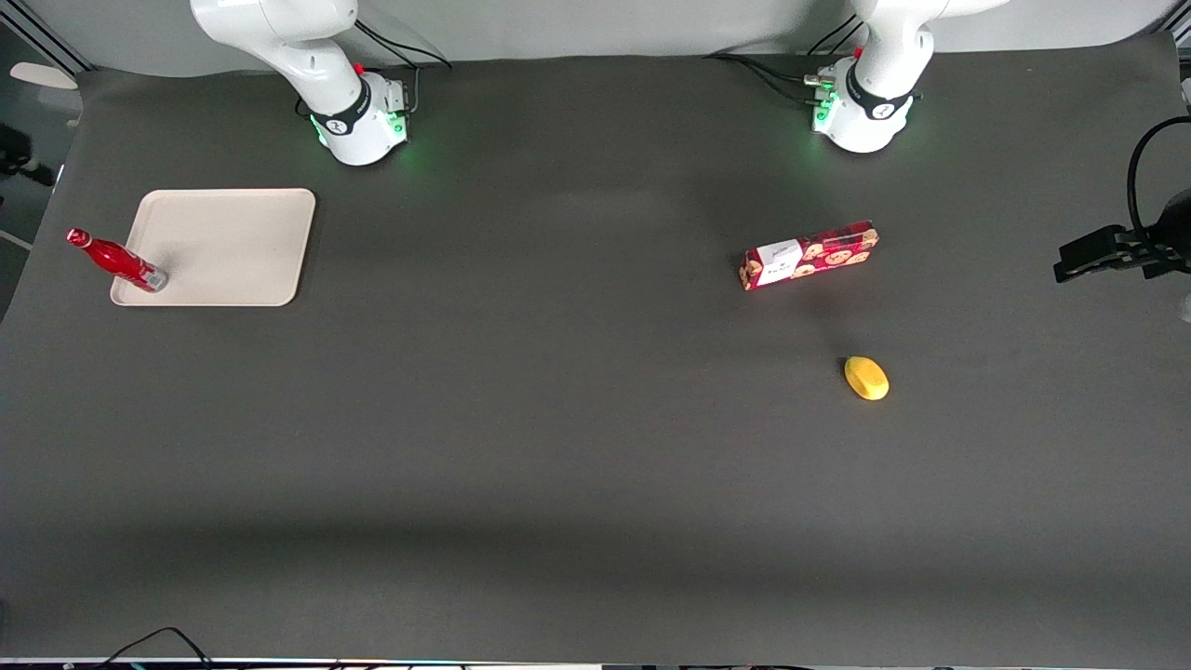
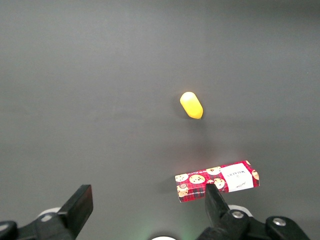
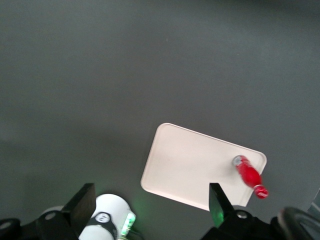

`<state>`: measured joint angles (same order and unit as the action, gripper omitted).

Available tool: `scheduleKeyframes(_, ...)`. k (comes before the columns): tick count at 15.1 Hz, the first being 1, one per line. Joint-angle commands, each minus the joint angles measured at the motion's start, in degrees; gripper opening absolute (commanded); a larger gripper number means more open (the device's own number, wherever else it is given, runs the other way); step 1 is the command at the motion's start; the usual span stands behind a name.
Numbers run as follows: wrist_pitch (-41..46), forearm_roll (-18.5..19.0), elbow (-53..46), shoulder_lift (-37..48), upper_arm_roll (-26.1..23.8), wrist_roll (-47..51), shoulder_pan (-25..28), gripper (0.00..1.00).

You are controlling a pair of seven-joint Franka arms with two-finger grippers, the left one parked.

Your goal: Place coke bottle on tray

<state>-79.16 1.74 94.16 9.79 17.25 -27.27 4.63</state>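
Observation:
The coke bottle point(image 1: 116, 261), slim and red with a red cap, stands upright with its silvery base on a corner of the tray point(image 1: 223, 242), at the working arm's end of the table. In the right wrist view the coke bottle point(image 3: 248, 175) rests on the same corner of the beige tray point(image 3: 195, 165). My gripper point(image 3: 151, 202) is open and empty, its fingers wide apart. It hangs high above the table out in front of its own arm's base point(image 3: 112, 220), well away from the bottle. The front view does not show the gripper.
A red cookie box point(image 1: 808, 255) and a yellow rounded object point(image 1: 866, 378) lie toward the parked arm's end of the table. The working arm's base point(image 1: 358, 116) stands farther from the front camera than the tray. The parked arm's black gripper shows over the table's edge.

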Motion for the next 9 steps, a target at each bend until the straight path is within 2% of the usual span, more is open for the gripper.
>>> scheduleKeyframes(1, 1.20, -1.47, -0.12, 0.58, -12.03, 15.71, -2.60, 1.00)
scheduleKeyframes(4, -1.86, -2.78, 0.06, -0.91, -20.57, 27.51, -4.27, 1.00)
scheduleKeyframes(6, -3.28, -3.85, 0.06, -2.14, -21.82, 29.03, -4.63, 1.00)
scheduleKeyframes(9, -5.48, -3.24, 0.06, -4.33, -23.66, 30.70, -4.63, 1.00)
